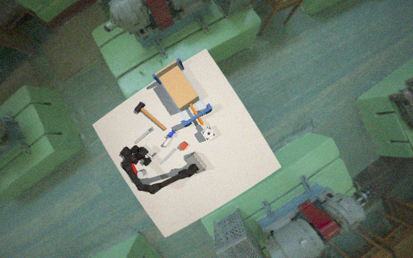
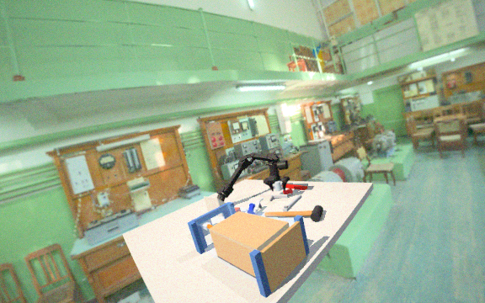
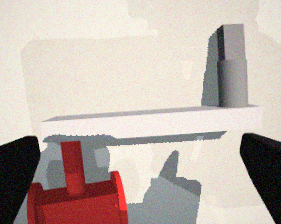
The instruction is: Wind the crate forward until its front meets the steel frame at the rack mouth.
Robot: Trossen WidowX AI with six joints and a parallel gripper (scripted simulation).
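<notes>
My gripper (image 3: pixel 141 144) is open and empty above the winch handle. The handle lies on the bench with a pale crank bar (image 3: pixel 151 124), a grey round post with a square key (image 3: pixel 233 42) at the far right, and a red grip (image 3: pixel 76 207) (image 1: pixel 134 168) at the lower left. The bar crosses between the fingers in the wrist view, below them. The tan crate (image 1: pixel 178 87) (image 2: pixel 248 229) sits flat in the rack. A gap shows between its front and the blue frame (image 1: pixel 203 111) at the mouth. An orange strap (image 1: pixel 193 108) runs toward the winch (image 1: pixel 210 133).
A mallet (image 1: pixel 153 118) (image 2: pixel 289 214) lies left of the rack in the top view. A grey tool (image 1: pixel 143 135), a blue-and-white tool (image 1: pixel 169 138) and a red-ended tool (image 1: pixel 183 145) lie between my gripper and the winch. A pale block (image 1: pixel 200 161) stands by the arm's base.
</notes>
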